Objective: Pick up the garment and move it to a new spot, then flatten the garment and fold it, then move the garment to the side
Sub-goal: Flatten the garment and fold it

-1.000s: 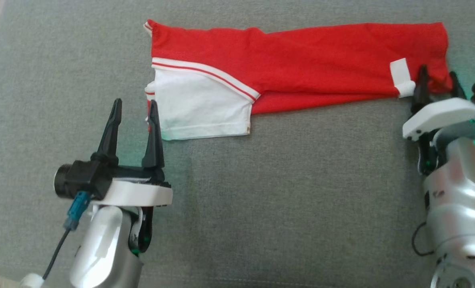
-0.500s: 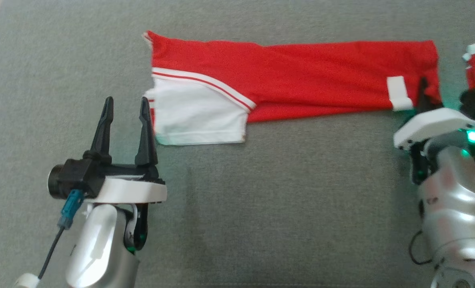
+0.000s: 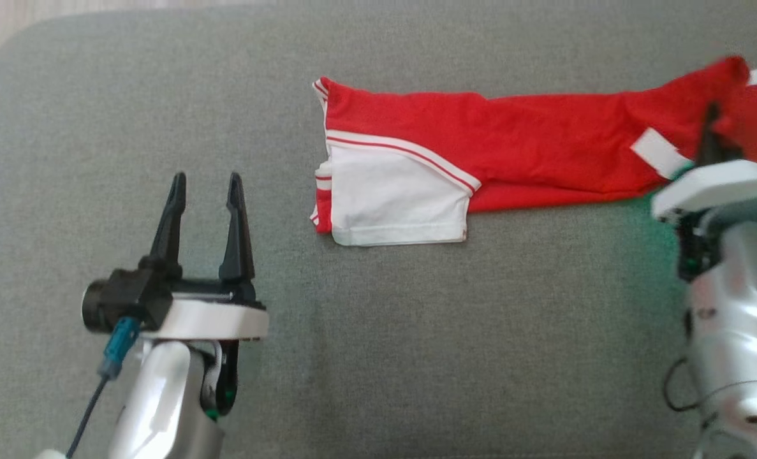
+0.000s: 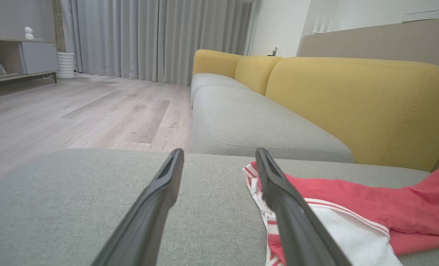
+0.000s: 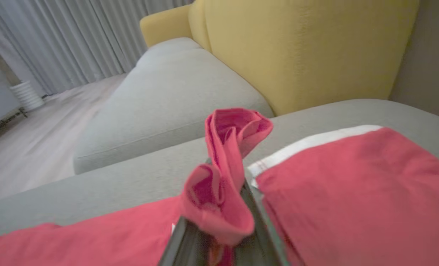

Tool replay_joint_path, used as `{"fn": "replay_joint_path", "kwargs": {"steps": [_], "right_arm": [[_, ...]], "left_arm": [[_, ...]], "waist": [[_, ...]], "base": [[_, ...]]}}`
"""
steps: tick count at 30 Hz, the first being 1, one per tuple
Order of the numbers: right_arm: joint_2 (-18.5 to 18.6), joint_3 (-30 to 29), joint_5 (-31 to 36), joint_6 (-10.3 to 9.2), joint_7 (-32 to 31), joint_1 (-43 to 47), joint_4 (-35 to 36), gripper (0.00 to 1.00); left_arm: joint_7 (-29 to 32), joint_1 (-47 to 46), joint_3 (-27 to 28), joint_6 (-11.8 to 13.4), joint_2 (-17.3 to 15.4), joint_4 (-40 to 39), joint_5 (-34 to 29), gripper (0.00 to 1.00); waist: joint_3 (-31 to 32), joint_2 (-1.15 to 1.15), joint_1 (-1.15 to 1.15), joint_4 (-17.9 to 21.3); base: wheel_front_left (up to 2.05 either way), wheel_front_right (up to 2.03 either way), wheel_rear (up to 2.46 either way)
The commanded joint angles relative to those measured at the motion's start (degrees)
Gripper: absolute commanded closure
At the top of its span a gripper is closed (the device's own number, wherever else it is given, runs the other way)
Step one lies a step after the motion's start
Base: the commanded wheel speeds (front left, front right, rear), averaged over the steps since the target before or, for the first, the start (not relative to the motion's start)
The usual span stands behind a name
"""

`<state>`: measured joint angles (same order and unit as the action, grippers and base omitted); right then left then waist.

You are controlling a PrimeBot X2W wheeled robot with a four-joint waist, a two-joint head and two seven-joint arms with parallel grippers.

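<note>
Left gripper point(image 3: 206, 178): lower left of the head view, its two dark fingers spread wide with nothing between them, over bare cushion and well to the left of the garment.
Right gripper point(image 3: 711, 124): at the right edge of the head view, fingers pinched tight on a bunch of red cloth. In the right wrist view that fold loops up out of the fingers.
Garment point(image 3: 544, 146): a long red band running from the upper middle to the upper right of the head view, lying on the cushion. Its right end rises to the right gripper.
White panel point(image 3: 391, 204): at the garment's left end, flat, edged with red and white stripes.
White tab point(image 3: 657, 153): on the red cloth, just left of the right gripper.
Cushion point(image 3: 416, 331): grey fabric under everything.
Sofa back point(image 4: 352, 99): yellow, upper right of the left wrist view, behind a second grey seat.
Floor point(image 4: 75, 114): pale wood, left of that seat.
Curtains point(image 4: 149, 37): grey, farthest back.
</note>
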<state>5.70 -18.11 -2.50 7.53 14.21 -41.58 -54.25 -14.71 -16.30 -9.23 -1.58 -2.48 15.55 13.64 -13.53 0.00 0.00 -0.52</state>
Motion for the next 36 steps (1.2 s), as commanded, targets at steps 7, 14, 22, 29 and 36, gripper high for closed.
{"fn": "replay_joint_path", "kwargs": {"steps": [7, 14, 22, 29, 36], "right_arm": [[-2.7, 12.7, -5.9, -0.04, 0.8, -0.5, 6.3, 1.00], [-2.8, 29.8, -20.5, -0.04, 0.8, 1.1, 10.1, 1.00], [-2.8, 40.3, -24.8, -0.04, 0.8, 0.3, 9.2, 1.00], [-2.8, 46.1, -27.1, -0.04, 0.5, -1.0, 5.6, 1.00], [-2.8, 48.6, -27.8, -0.04, 0.6, -3.0, 0.4, 1.00]], "left_arm": [[-0.3, 1.0, 2.1, 0.2, -0.4, -2.0, 0.6, 0.00], [-0.3, 2.5, 1.9, 0.4, -0.4, -2.2, 1.4, 0.00], [-0.3, 2.8, 0.2, 0.7, -0.4, -2.6, 2.6, 0.00], [-0.3, 2.4, -1.7, 1.1, -0.4, -2.3, 4.2, 0.00], [-0.3, 1.4, -4.1, 1.6, -0.4, -2.1, 5.5, 0.00]], "waist": [[3.5, 0.00, 0.00, -1.8], [5.4, 0.00, 0.00, -4.6], [4.7, 0.00, 0.00, -9.7], [2.8, 0.00, 0.00, -13.8], [1.2, 0.00, 0.00, -17.3]], "base": [[0.00, 0.00, 0.00], [0.00, 0.00, 0.00], [0.00, 0.00, 0.00], [0.00, 0.00, 0.00], [0.00, 0.00, 0.00]]}}
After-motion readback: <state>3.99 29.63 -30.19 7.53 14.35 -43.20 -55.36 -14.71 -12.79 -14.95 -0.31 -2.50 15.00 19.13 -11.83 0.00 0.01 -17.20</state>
